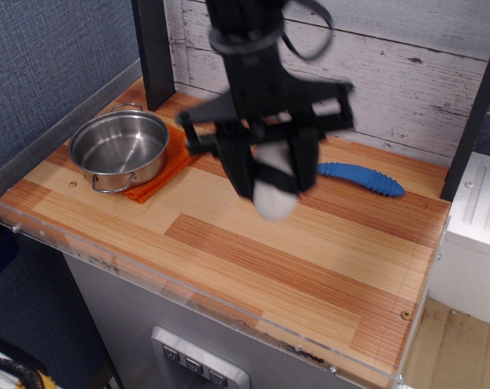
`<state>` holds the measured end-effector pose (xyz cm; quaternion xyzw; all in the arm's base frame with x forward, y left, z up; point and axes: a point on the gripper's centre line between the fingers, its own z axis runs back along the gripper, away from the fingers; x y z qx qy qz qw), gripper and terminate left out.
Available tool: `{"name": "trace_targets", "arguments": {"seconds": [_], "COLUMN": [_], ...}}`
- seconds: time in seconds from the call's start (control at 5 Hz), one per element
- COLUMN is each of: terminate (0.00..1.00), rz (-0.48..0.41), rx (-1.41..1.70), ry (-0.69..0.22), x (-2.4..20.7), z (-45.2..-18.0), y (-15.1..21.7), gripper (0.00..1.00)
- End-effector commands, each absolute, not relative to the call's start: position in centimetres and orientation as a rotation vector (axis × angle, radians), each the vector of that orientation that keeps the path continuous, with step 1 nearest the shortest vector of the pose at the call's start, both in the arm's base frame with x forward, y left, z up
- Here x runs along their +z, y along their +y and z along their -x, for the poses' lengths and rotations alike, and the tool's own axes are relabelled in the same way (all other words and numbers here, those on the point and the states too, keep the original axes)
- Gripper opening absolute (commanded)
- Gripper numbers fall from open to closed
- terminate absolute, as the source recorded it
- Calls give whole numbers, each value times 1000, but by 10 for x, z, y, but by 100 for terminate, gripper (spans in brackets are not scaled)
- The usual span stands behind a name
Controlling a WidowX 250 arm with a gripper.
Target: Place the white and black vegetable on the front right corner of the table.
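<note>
My gripper [274, 180] is shut on the white and black vegetable [274, 197], a small white egg-shaped ball with a black band, and holds it in the air over the middle of the wooden table [253, 267]. The ball's white lower end sticks out below the black fingers [238, 166]. The table's front right corner [382, 324] lies bare, lower right of the gripper.
A steel pot [120, 148] stands on an orange cloth [176, 159] at the left. A blue-handled spoon [362, 177] lies at the back right, its bowl hidden behind the gripper. A clear acrylic rim [188, 292] runs along the front edge.
</note>
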<state>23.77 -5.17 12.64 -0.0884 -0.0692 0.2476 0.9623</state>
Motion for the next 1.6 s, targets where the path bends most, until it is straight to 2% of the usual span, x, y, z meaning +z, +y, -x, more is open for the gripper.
{"name": "trace_targets", "arguments": {"seconds": [0.0,0.4,0.8,1.0,1.2,1.4], "terminate": [0,0,0,0,0,0], "rz": [183,145,125,137,103,116], "rx": [500,431,379,371,408,425], "ry": [-145,-156,-128,-75,-86,-83], "x": [101,60,35,30,36,46], "z": [-237,-247,-246,-252,-257,-259], "y": [-62,-84,-98,-103,-99,-94], "gripper": [0,0,0,0,100,100]}}
